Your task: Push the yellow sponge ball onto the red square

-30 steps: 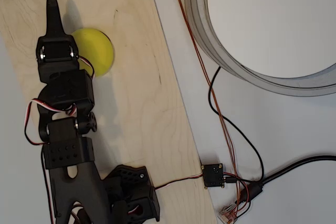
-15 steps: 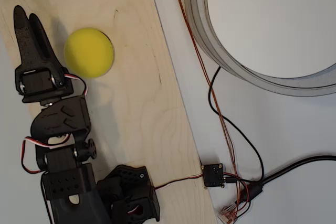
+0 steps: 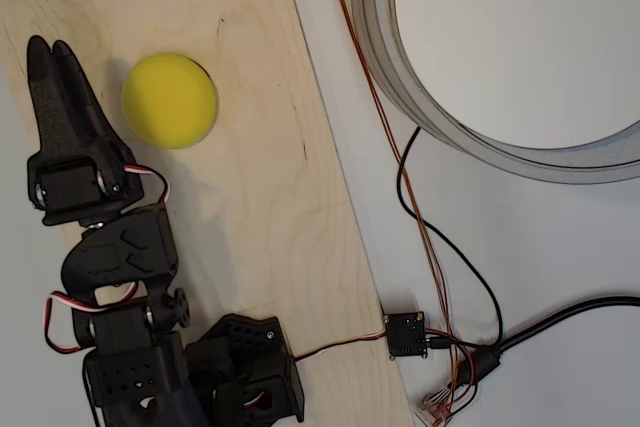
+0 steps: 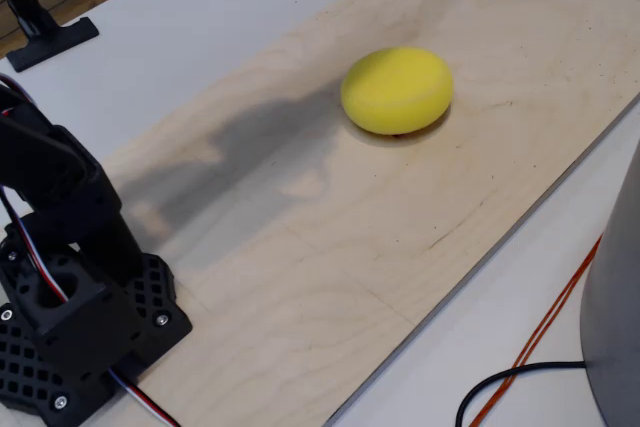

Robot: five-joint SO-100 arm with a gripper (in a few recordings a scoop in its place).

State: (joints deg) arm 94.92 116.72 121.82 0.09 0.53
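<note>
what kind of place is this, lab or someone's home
Probably a hobby robotics bench or lab, not clearly either: a pale plywood board on a white table, loose black and orange wires to a small black circuit board, and a round yellow foam ball.

Your yellow sponge ball (image 3: 169,100) reads bright, matte yellow. The board (image 3: 260,197) under it: pale plywood with faint grain lines. Your gripper (image 3: 52,52) and arm are black, with red, white and black leads. White table (image 3: 520,247). Copper-orange wire (image 3: 375,97), black cable (image 3: 470,282), grey ring (image 3: 400,67).
</note>
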